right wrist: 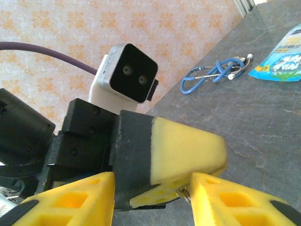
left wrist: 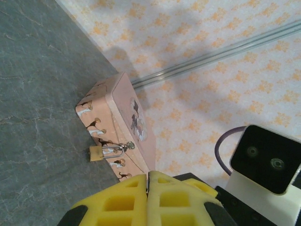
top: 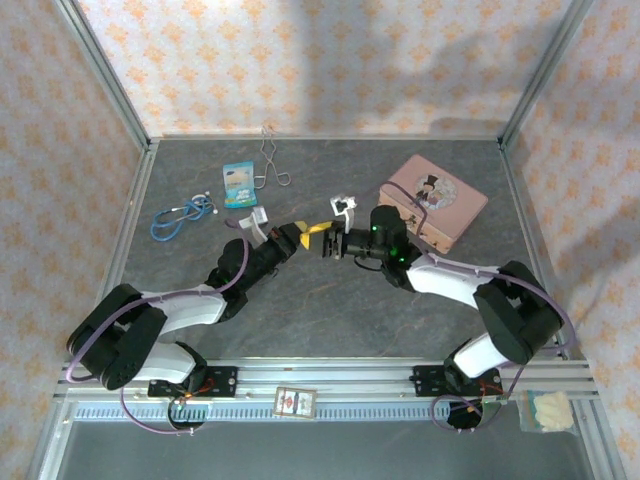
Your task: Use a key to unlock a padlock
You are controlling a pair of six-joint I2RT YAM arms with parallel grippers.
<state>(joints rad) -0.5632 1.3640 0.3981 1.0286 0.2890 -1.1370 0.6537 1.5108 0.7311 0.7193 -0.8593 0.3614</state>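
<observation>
The light, stiff padlock (left wrist: 97, 153) hangs on the clasp of the pink tin (left wrist: 123, 101) and is best held by its brass body, while the left gripper (left wrist: 148, 181), pinched closed, seems to hold the tiny slippery key (right wrist: 184, 192), the right gripper (right wrist: 150, 188) spread around it.

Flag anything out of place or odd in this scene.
Nothing is spilled or damaged. One oddity: the left gripper, shut, pokes between the spread fingers of the right gripper mid-table, away from the padlock hanging on the pink tin.
</observation>
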